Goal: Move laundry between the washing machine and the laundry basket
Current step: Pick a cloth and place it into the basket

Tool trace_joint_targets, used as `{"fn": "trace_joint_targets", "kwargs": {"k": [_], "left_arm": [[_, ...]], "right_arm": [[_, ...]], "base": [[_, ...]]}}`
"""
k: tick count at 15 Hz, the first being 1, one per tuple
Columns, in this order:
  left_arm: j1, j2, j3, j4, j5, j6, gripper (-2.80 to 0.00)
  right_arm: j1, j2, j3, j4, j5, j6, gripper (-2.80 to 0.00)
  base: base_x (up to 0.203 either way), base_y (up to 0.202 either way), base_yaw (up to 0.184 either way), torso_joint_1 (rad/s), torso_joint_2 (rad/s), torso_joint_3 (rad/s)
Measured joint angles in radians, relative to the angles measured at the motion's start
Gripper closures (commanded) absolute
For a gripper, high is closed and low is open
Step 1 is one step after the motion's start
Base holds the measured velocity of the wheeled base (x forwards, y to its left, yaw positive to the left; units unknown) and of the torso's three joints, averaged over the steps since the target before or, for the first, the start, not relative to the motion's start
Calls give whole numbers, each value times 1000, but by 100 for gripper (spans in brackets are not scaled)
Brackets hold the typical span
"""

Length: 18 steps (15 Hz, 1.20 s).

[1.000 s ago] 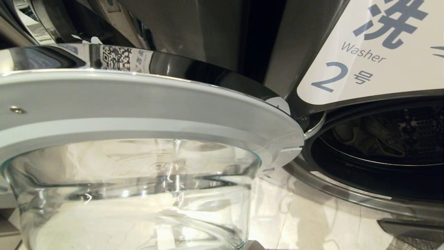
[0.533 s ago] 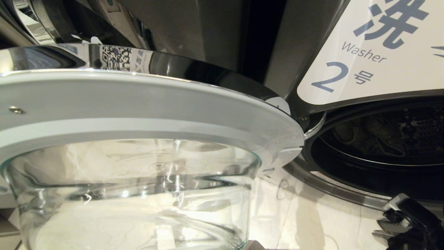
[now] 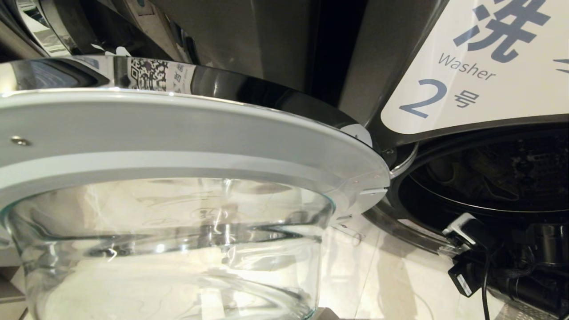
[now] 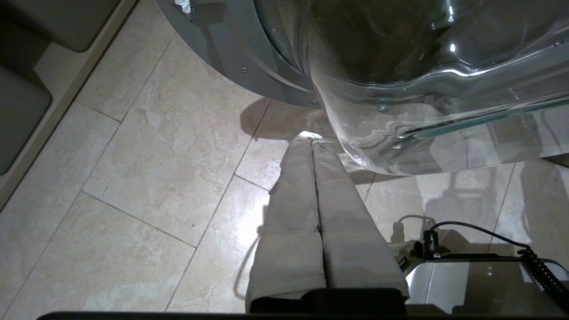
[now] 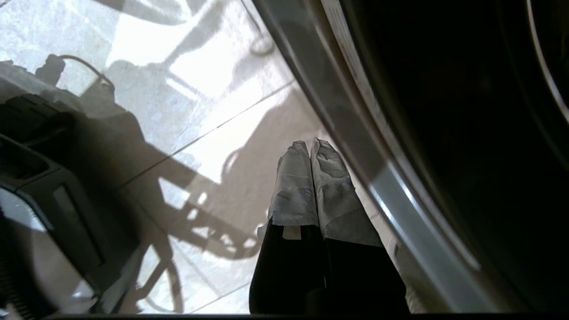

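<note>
The right gripper [image 5: 310, 146] is clenched on nothing, its two cloth-wrapped fingers [image 5: 295, 186] pressed together. In the head view only the back of that arm [image 3: 502, 262] shows, a black block with a white clip and a trailing cable, low on the right, just in front of the lower rim of the washer's mouth. The washing machine [image 3: 391, 53] fills the upper part of that view, dark grey, with a white label [image 3: 484, 66] reading "Washer" and a large 2. Its round door [image 3: 178, 129] stands swung open to the left, the pale inner ring and the bulging glass bowl [image 3: 169, 249] very close to the camera. Inside the dark drum [image 3: 489, 178] lies a crumpled dull garment [image 3: 462, 173]; its colour is hard to make out in the shadow.

From the left wrist, the left gripper [image 4: 312, 138] hangs over the pale tiled floor [image 4: 146, 178], also clenched and empty, its padded fingers [image 4: 293, 213] side by side. Their tips sit just beside the underside of the door's glass bowl [image 4: 422, 89]. A black coiled cable [image 4: 533, 262] runs over part of the robot's base.

From the right wrist, the closed fingers point down at the sunlit tiles [image 5: 186, 89], right beside the curved grey rim of the washer opening [image 5: 391, 195], with blackness beyond it.
</note>
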Motion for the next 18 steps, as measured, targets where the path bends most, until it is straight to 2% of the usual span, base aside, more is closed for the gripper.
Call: {"fn": "trace_joint_targets", "kwargs": {"k": [2,5,10,12,14,16,18], "left_arm": [[0,0,0,0,0,0,0],[0,0,0,0,0,0,0],[0,0,0,0,0,0,0],[0,0,0,0,0,0,0],[0,0,0,0,0,0,0],[0,0,0,0,0,0,0],[0,0,0,0,0,0,0]], "right_arm": [[0,35,-6,-65,32,-65,0],[-2,64,-10,-107,38,-147,0],[-14,8,-8,-95,29,-247,0],[-26,-43,-6,-34,-10,-301,0],[-33,-102,-9,65,-97,-344,0],[-37,-171,-18,206,-189,-354,0],[-37,-237,-32,349,-244,-363,0]], "base": [[0,0,0,0,0,0],[0,0,0,0,0,0],[0,0,0,0,0,0],[0,0,0,0,0,0],[0,0,0,0,0,0],[0,0,0,0,0,0],[0,0,0,0,0,0]]}}
